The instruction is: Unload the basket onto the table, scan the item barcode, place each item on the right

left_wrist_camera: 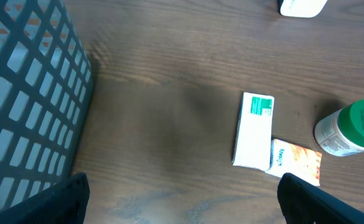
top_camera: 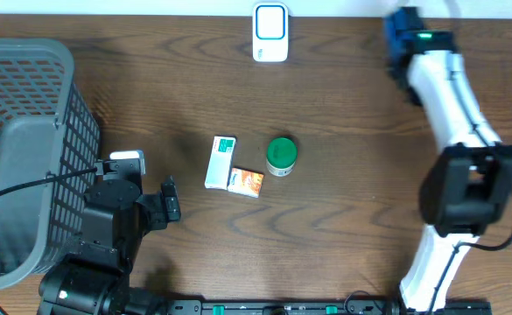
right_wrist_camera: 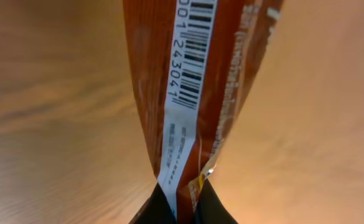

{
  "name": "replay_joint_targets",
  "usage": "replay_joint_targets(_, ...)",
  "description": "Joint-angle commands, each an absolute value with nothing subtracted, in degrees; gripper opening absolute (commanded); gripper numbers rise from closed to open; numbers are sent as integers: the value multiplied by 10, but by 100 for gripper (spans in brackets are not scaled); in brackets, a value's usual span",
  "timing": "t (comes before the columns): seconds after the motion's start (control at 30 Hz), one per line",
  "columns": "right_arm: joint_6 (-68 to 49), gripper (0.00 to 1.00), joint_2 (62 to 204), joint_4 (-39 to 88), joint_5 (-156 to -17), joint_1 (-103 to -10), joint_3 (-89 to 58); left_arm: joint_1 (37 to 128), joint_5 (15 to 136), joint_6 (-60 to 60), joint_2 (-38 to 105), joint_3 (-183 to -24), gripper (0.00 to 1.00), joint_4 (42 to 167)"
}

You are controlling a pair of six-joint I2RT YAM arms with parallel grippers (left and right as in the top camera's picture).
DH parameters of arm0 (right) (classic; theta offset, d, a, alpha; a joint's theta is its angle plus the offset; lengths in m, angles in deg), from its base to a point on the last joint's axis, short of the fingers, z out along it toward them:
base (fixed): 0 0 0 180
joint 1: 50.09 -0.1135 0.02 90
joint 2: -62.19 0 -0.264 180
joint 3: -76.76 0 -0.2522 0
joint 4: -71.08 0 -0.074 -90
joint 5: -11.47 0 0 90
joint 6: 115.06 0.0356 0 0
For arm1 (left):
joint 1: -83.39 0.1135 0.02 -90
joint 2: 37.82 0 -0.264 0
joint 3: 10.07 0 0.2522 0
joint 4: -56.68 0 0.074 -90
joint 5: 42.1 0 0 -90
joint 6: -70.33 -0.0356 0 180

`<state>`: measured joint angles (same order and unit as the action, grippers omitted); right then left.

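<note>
Right wrist view: an orange bag (right_wrist_camera: 194, 93) is pinched tight at its end by the right claw (right_wrist_camera: 182, 198), which is closed on it. A white strip with the barcode (right_wrist_camera: 190, 68) is seen on the side of the bag that is turned to this camera. From above, the bag itself cannot be made out.

The right arm (top_camera: 452, 96) is stretched far out, and its blue end is seen near the white scanner (top_camera: 270, 33), off to the scanner's right side. So the step in hand is judged to be the carrying of the bag away to the right to let it go. For the next move, the bag needs to be released off to the right, away from the scanner.

The left claw (top_camera: 171, 199) is spread wide open with nothing in it. It is held well away from the scanner, just beside the grey basket (top_camera: 28, 79)
</note>
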<state>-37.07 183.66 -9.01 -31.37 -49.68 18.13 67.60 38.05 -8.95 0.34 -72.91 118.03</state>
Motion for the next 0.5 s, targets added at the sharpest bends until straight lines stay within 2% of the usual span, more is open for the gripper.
replay_joint_targets(0.0, -219, 1, 1834, -105, -354, -412, 144, 677, 371, -86, 3, -732, 96, 1180)
replay_joint_targets(0.2, -164, 1, 1834, -67, -364, -273, 52, 677, 371, -86, 3, -732, 96, 1180)
replay_joint_targets(0.3, -143, 5, 1834, -50, -399, -216, 26, 677, 371, -86, 3, -732, 96, 1180)
replay_joint_targets(0.33, -144, 24, 1834, -48, -417, -205, 25, 677, 371, -86, 3, -732, 96, 1180)
replay_joint_targets(0.37, -144, 64, 1834, -46, -437, -190, 27, 677, 371, -86, 3, -732, 96, 1180)
replay_joint_targets(0.43, -144, 99, 1834, -52, -453, -171, 38, 677, 371, -86, 3, -732, 96, 1180)
replay_joint_targets(0.47, -144, 99, 1834, -59, -463, -166, 48, 677, 371, -86, 3, -732, 96, 1180)
